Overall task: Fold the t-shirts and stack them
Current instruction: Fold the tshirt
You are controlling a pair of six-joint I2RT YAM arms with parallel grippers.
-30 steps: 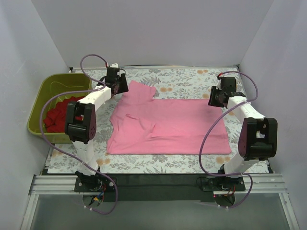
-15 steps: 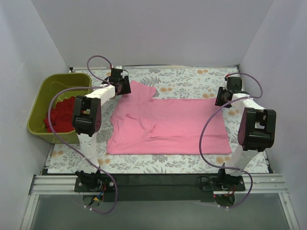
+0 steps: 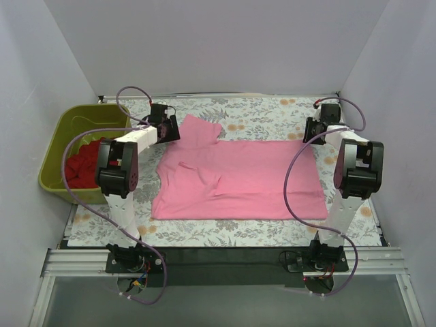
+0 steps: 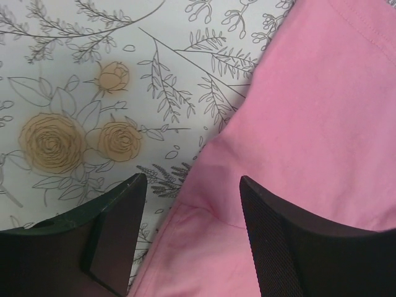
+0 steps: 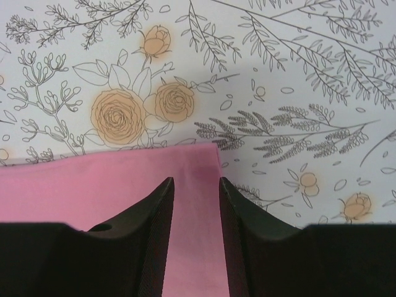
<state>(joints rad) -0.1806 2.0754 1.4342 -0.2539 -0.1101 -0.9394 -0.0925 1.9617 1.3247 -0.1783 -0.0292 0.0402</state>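
Note:
The pink t-shirt (image 3: pixel 238 178) lies spread flat on the floral table cloth, with a sleeve sticking out at the far left and a wrinkle near its left middle. The deep red t-shirt (image 3: pixel 83 162) lies crumpled in the olive-green tub (image 3: pixel 102 119). My left gripper (image 3: pixel 166 131) is open, low over the pink shirt's far left sleeve seam (image 4: pixel 204 207); its fingers (image 4: pixel 114 232) straddle the shirt's edge. My right gripper (image 3: pixel 315 133) is open with a narrow gap, its fingers (image 5: pixel 151 226) on either side of the pink shirt's far right corner (image 5: pixel 195 164).
The tub stands at the table's left edge against the left wall. Grey walls close in the table at the back and on both sides. Bare floral cloth (image 3: pixel 266 109) lies beyond the shirt's far edge and along the near edge (image 3: pixel 238 231).
Both arms have swung and reached down to the pink shirt's far edge: the left gripper came nearer onto the sleeve, the right gripper settled on the far right corner. The shirt has not moved.

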